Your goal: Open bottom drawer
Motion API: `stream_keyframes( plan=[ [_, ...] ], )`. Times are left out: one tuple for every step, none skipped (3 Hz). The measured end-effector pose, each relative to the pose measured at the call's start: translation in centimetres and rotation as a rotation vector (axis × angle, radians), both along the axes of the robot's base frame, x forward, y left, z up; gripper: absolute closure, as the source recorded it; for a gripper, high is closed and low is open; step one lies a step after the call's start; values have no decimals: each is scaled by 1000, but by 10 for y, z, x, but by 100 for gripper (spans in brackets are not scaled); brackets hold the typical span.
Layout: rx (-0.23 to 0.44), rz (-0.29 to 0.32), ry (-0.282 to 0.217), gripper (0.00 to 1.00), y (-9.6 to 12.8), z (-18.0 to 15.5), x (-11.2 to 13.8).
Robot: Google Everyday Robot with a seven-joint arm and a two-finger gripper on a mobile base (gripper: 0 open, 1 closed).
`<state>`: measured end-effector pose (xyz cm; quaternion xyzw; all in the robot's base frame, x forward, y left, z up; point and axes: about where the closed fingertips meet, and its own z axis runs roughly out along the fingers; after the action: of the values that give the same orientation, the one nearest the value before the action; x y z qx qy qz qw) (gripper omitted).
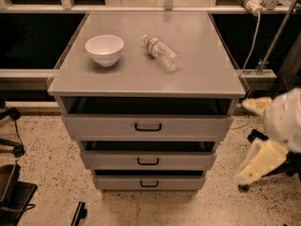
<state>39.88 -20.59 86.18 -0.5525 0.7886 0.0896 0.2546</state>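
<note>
— As you look down on the grey cabinet [225, 126], your bottom drawer [117, 182] is the lowest of three fronts, just above the speckled floor [47, 168]. It has a small black loop handle [149, 184] at its middle. A dark strip runs between its front and the middle drawer [108, 160] above.

— And the hand?

— Your hand [262, 158] hangs low at the right edge of view. It is cream-coloured and about level with the two lower drawers. It sits apart from the cabinet's right side and well off the handle. It is wide open. The white rounded arm [288, 121] sits just above it.

— What's on the worktop?

— On the worktop [141, 81], a white bowl [104, 48] stands upright, left of centre. A clear plastic bottle [162, 53] lies on its side, slanting, just right of the bowl and not touching it. Below, the top drawer [94, 125] has its own black handle, with a dark gap over its front. You have a black chair base [10, 142] on the floor at the left edge.
</note>
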Motion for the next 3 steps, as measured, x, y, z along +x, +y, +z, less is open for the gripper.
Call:
stream_keyframes(
  plan=[
    [239, -103, 76, 0, 24, -84, -21],
    [419, -228, 236, 0, 48, -198, -43],
    [453, -274, 292, 19, 53, -249, -53]
  ],
)
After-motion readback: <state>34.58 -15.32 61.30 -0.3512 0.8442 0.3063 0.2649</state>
